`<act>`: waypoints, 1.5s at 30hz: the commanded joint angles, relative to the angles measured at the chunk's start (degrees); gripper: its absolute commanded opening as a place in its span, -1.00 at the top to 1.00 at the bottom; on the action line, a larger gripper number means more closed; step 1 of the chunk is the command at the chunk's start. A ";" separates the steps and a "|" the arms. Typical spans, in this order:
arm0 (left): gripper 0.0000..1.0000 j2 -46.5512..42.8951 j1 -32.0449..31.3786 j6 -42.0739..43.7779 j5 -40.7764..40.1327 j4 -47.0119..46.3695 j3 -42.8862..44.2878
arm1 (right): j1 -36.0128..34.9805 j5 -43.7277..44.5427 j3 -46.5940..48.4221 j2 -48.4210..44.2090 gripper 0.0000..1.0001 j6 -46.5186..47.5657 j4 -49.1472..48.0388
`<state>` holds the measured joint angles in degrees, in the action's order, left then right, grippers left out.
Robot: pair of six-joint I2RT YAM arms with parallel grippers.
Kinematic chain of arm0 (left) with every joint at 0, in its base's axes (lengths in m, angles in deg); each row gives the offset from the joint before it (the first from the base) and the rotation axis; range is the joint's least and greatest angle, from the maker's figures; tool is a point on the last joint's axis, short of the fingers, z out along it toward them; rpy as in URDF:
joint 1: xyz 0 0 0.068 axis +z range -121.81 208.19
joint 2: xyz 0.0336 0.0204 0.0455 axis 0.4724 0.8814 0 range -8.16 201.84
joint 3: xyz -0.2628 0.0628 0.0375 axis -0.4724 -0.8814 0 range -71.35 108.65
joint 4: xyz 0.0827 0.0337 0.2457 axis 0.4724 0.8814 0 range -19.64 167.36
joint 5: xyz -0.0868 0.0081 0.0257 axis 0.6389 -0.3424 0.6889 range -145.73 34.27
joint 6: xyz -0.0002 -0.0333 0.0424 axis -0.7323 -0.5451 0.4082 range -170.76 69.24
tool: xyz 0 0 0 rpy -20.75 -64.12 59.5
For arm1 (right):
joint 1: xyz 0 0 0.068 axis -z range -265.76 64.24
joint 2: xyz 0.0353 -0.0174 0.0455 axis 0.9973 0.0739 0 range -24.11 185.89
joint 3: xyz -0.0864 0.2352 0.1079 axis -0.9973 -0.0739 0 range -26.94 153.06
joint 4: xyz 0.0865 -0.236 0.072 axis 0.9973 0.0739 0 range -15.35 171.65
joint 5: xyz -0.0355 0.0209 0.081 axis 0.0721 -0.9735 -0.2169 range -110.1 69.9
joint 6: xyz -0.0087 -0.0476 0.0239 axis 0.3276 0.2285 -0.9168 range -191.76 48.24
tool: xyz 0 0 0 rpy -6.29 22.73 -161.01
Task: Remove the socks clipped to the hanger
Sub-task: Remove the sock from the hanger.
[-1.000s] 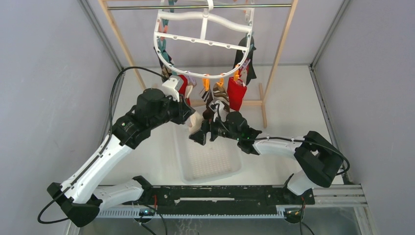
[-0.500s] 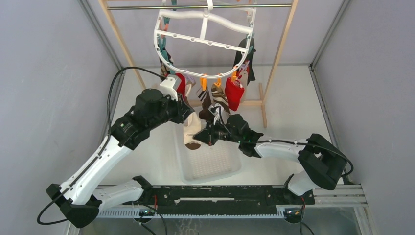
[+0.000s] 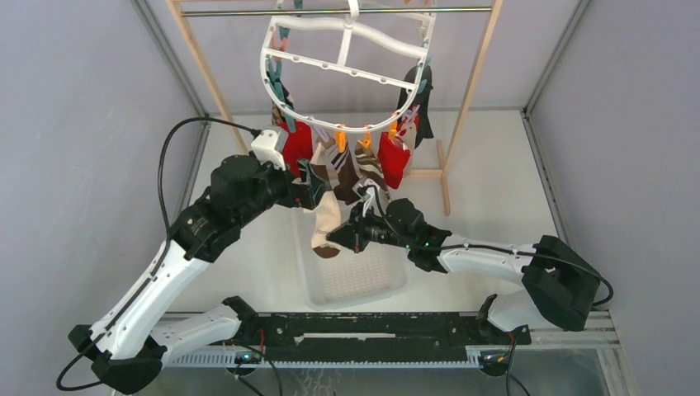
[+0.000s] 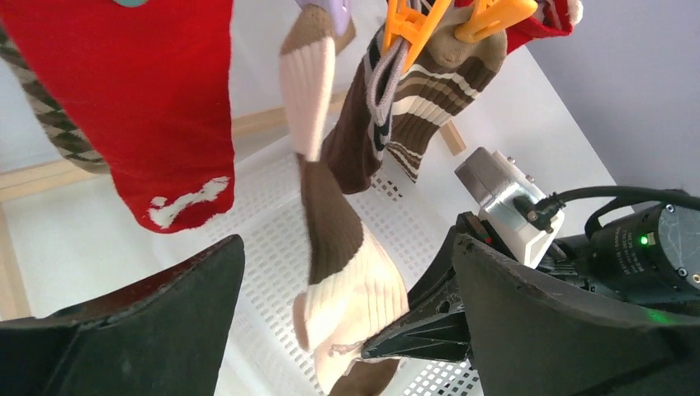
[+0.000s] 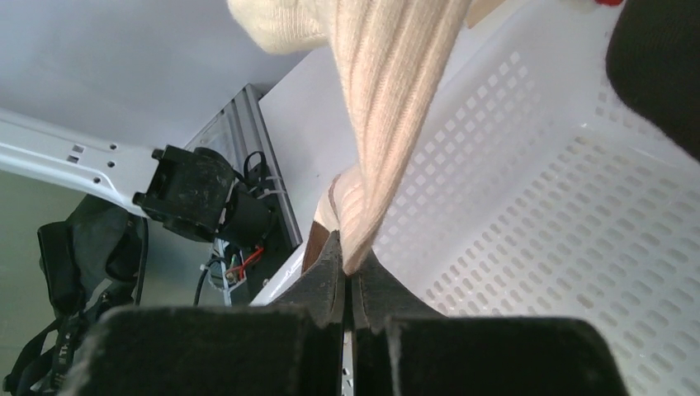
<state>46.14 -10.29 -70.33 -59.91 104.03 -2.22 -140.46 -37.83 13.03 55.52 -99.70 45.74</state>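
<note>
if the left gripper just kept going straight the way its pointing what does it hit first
Most likely the cream and brown sock, which hangs ahead of the left gripper, between its open jaws; the right gripper pinches its lower end. The white basket lies beyond. Depth is unclear.

We see the hanger point(image 3: 344, 49) hooked on the rod point(image 3: 248, 11) at the back, the socks point(image 3: 347, 165) dangling below its near rim, and the basket point(image 3: 307, 280) lying on the worktop point(image 3: 495, 165) beneath and just before them.
</note>
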 commanded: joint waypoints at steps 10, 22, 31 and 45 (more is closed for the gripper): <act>-1.00 -10.87 1.46 -0.49 -8.57 -6.89 -4.29 | -2.99 -1.38 -5.24 -4.83 1.00 -2.54 -4.84; -1.00 -10.08 1.59 -4.37 -1.41 -19.94 -8.62 | -5.82 0.99 -5.42 -8.59 1.00 -3.47 -3.36; -1.00 -8.75 1.48 -8.64 1.73 -25.09 -10.16 | -7.01 3.68 -3.89 -8.53 1.00 -2.93 -0.48; -0.44 -4.07 0.80 -10.82 2.56 -29.54 -9.63 | -11.89 8.57 -1.20 -6.41 1.00 -1.63 2.49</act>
<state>41.00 -9.26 -80.85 -58.47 77.96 -11.99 -151.48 -30.88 9.34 48.90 -102.11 48.83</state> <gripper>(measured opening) 0.772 0.014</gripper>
